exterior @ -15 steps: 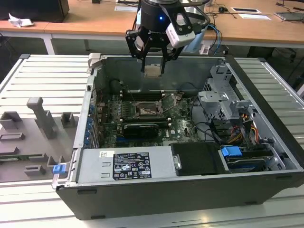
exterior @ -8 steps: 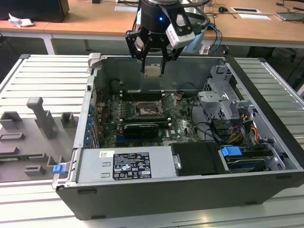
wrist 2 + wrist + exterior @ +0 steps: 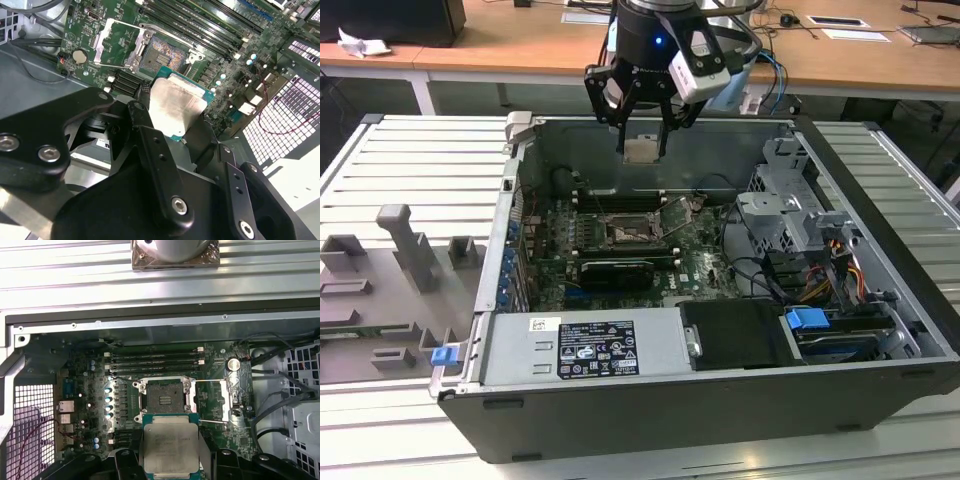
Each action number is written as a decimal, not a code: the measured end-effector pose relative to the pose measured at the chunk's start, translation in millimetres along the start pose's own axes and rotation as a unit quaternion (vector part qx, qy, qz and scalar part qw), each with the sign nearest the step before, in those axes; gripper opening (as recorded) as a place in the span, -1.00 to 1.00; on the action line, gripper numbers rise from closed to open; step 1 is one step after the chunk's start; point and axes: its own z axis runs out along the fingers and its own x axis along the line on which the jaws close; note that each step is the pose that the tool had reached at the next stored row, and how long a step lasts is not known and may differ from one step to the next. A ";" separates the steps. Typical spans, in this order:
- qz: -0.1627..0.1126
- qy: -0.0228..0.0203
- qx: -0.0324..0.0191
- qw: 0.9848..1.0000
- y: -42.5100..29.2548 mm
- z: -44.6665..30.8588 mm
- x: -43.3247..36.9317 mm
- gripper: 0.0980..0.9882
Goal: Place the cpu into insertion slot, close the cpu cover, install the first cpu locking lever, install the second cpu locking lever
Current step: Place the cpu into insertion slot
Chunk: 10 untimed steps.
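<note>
**Chip held in the claw above the open computer**

The cpu (image 3: 642,153) hangs in the air over the open computer case (image 3: 620,425), well apart from the board below. Its dull metal top faces the cameras in both wrist views (image 3: 175,105) (image 3: 170,447), with a thin green edge showing around the metal. The claw (image 3: 643,148) is closed on the cpu, and its black fingers (image 3: 142,122) press against opposite edges of the chip.

Below, the insertion slot (image 3: 625,232) sits bare in the green circuit board (image 3: 705,262), its dark square of contacts uncovered in both wrist views (image 3: 167,50) (image 3: 164,399). The cpu cover (image 3: 134,52) is swung open and lies beside the slot, with the board visible through its window. Long black memory slots (image 3: 155,360) run just beside the slot.

A grey power supply box (image 3: 595,350) with a printed label fills the near side of the case. The case rests on a ridged metal surface (image 3: 410,160), where grey holders (image 3: 410,250) stand at the exterior view's left.
</note>
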 end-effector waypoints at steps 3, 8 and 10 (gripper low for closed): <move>0.000 0.000 0.000 1.000 0.0 0.5 0.0 -0.03; 0.000 0.000 0.000 1.000 -0.1 1.1 0.0 -0.03; 0.000 0.000 0.000 1.000 -0.1 1.2 0.0 -0.03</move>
